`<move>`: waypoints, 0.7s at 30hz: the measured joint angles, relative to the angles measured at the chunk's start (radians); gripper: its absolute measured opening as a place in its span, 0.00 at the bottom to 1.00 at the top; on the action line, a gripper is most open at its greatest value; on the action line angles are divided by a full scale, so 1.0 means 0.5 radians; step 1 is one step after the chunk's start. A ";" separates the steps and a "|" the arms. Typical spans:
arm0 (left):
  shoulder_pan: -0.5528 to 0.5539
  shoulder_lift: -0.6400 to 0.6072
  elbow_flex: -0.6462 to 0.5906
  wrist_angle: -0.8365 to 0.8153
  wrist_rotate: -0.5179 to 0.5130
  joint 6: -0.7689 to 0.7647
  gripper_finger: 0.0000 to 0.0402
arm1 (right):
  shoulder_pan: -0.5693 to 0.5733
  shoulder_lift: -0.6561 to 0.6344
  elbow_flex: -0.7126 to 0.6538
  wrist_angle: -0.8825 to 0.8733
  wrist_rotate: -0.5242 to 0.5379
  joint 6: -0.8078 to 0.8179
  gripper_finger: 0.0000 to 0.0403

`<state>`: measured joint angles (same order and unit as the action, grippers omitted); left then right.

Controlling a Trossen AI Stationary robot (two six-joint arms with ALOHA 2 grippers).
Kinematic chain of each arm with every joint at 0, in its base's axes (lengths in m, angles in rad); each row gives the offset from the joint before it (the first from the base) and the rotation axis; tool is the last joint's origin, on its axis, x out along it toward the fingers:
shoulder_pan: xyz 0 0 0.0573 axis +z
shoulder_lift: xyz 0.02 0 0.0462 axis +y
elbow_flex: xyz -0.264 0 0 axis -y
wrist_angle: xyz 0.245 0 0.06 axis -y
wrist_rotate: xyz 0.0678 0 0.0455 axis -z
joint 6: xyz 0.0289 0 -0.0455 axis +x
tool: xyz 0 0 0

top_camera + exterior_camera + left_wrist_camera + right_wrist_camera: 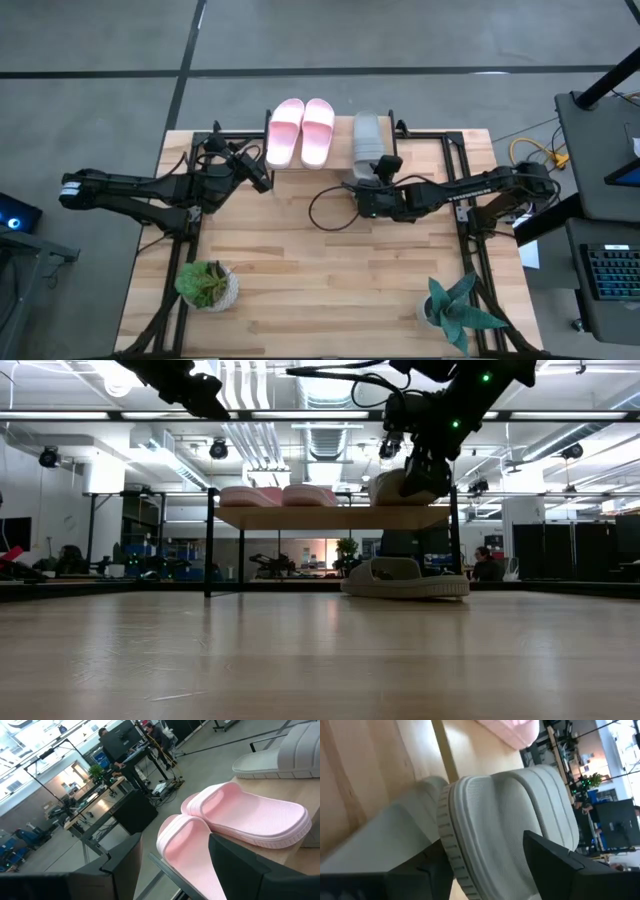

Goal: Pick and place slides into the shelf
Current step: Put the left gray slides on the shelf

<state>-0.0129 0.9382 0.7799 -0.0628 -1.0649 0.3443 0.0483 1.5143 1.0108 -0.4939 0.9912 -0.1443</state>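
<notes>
Left gripper (263,180) hovered above counter (330,290) beside shelf's (330,517) left end, jaws released, empty. Two pink slides (301,130) lay side by side on shelf top. Grey slide (369,140) lay on shelf right of them; right gripper (372,182) at its near end, jaws apart astride it, contact unclear. Second grey slide (405,579) sat on counter under shelf.
</notes>
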 joint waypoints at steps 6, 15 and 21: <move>0.000 0.005 -0.002 0.001 0.000 0.000 0.53 | -0.002 0.000 0.001 -0.119 -0.128 0.101 0.56; 0.000 0.005 -0.002 0.002 0.000 0.000 0.53 | -0.001 -0.004 0.120 -0.273 -0.291 0.152 0.56; 0.000 0.005 -0.002 0.002 0.000 0.000 0.53 | -0.001 -0.005 0.302 -0.527 -0.379 0.295 0.56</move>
<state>-0.0130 0.9405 0.7792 -0.0620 -1.0649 0.3443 0.0479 1.5120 1.1616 -0.7575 0.8015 0.0029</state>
